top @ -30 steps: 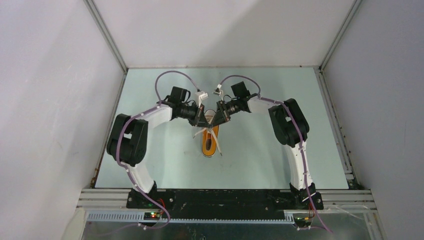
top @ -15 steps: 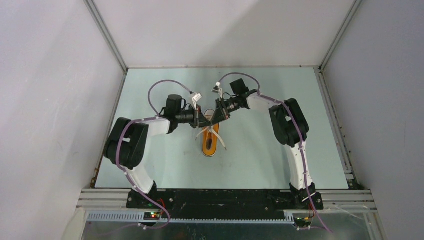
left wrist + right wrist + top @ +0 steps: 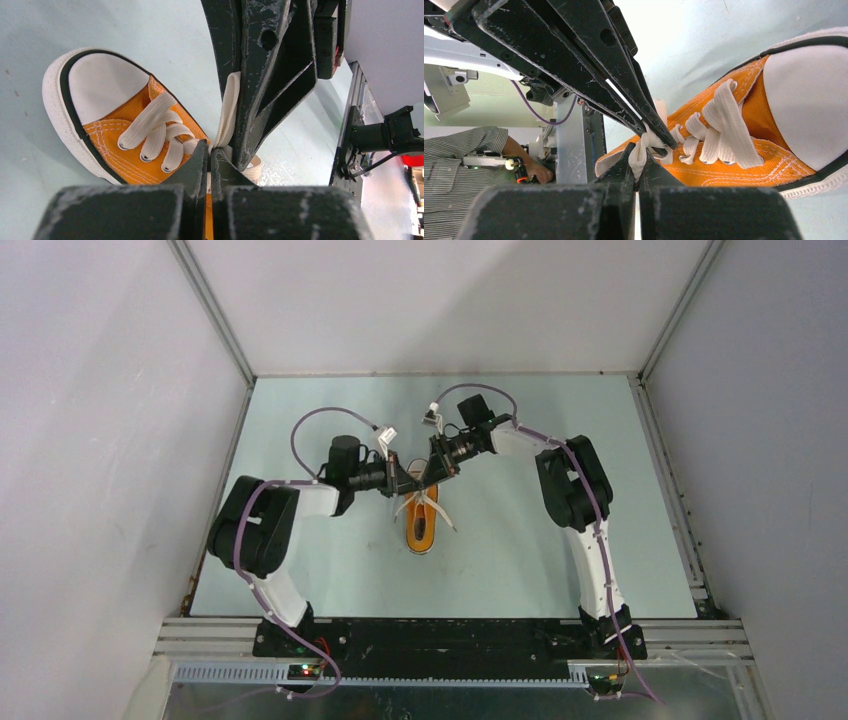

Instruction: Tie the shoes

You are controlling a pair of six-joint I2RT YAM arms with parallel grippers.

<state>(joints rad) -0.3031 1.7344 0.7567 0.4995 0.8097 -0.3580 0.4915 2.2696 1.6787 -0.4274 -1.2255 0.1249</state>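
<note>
A small orange shoe (image 3: 422, 523) lies mid-table, its white toe cap (image 3: 105, 85) pointing away from the arm bases. My two grippers meet and cross just above its laced part. The left gripper (image 3: 210, 150) is shut on a white lace (image 3: 227, 107) that runs up along the right gripper's black fingers (image 3: 260, 75). In the right wrist view, the right gripper (image 3: 639, 150) pinches a bunched white lace (image 3: 644, 141) beside the orange shoe (image 3: 744, 165), with the left gripper's fingers (image 3: 589, 65) reaching the same spot. From above, the left gripper (image 3: 408, 483) and right gripper (image 3: 424, 480) hide the knot area.
Grey enclosure walls (image 3: 120, 440) close in the pale green table (image 3: 560, 540) on three sides. A metal rail (image 3: 450, 635) runs along the near edge. A person's hand (image 3: 531, 170) shows beyond the table in the right wrist view. Loose lace ends (image 3: 443, 520) trail beside the shoe.
The left forearm has drawn back to the left and flattened, and the right gripper has followed a little to the left. Both grippers stay shut at the laces over the shoe.
</note>
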